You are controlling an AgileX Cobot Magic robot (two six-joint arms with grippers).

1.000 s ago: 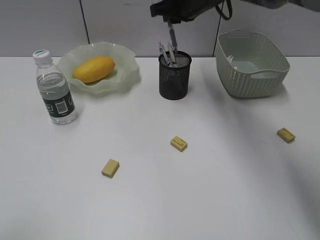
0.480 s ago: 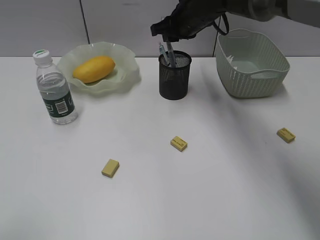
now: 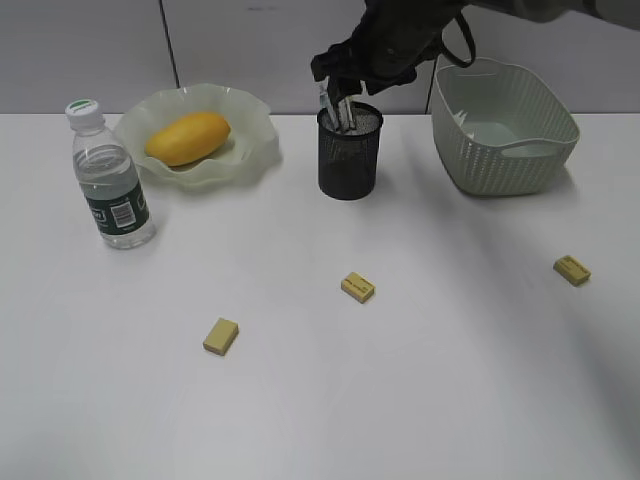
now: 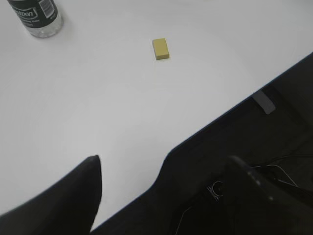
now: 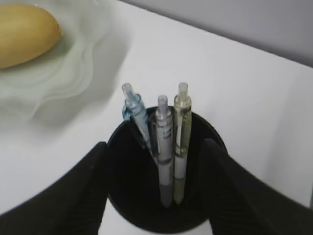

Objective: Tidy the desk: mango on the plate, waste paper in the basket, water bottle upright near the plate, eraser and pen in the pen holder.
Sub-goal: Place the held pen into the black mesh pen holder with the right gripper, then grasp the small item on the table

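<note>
Exterior view: the holder [image 3: 350,150] stands mid-desk [image 3: 320,400] toward the back, with pens [image 3: 335,105] sticking out of it. The right gripper [image 3: 345,85] hangs just above its mouth, the fingers parted. Left of the holder sits the plate [image 3: 255,150] with the mango [image 3: 187,138] on it; farther left and nearer the camera the bottle [image 3: 108,180] stands upright beside the plate. Right of the holder is the basket [image 3: 503,130]. Three erasers lie on the desk in front of the holder: one [image 3: 221,336] to the left, one [image 3: 358,287] nearly straight ahead, one [image 3: 572,270] far right. Left wrist view: the left gripper [image 4: 166,191] hovers over the desk edge, fingers spread wide and empty; an eraser [image 4: 161,49] and the bottle's base [image 4: 36,17] lie beyond it. Right wrist view: the right gripper's fingers [image 5: 80,191] stand apart on either side of the holder [image 5: 166,215], gripping nothing; three pens [image 5: 165,147] stand inside between them, and the mango [image 5: 24,34] on the plate [image 5: 73,73] lies up and left of the holder.
</note>
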